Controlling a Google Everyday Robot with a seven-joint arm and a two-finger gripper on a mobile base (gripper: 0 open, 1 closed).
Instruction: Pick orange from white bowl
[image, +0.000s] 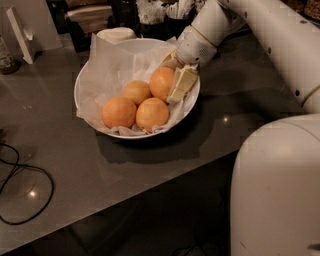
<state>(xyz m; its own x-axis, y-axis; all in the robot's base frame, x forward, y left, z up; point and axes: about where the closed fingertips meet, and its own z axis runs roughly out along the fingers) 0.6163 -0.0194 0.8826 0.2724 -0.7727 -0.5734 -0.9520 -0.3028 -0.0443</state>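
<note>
Camera view, single frame; contents as follows.

1. White bowl (85, 75): wide, shallow, glossy, standing on a dark grey tabletop (100, 165), lined with crinkled white paper (107, 65) that rises above the rim at the back.
2. Orange (161, 82): at the rear right of the bowl, resting on the paper, just behind and touching its neighbours; the gripper is pressed to its right flank.
3. Three other oranges: front left (119, 112), front right (152, 114), and a smaller one at centre (137, 91), all clustered together in the bowl.
4. Gripper (179, 84): cream-coloured, reaching over the bowl's right rim, angled down and leftwards, in contact with the orange. Whether the claw is clamped on the fruit or apart cannot be told; its far side is hidden behind the orange.
5. Robot arm (280, 45): white, entering from the upper right.
6. Robot body (277, 190): white, at lower right.
7. Cream-white domed dish (116, 34): just behind the bowl.
8. Black cable (22, 192): looped on the tabletop, lower left, well apart from the bowl.
</note>
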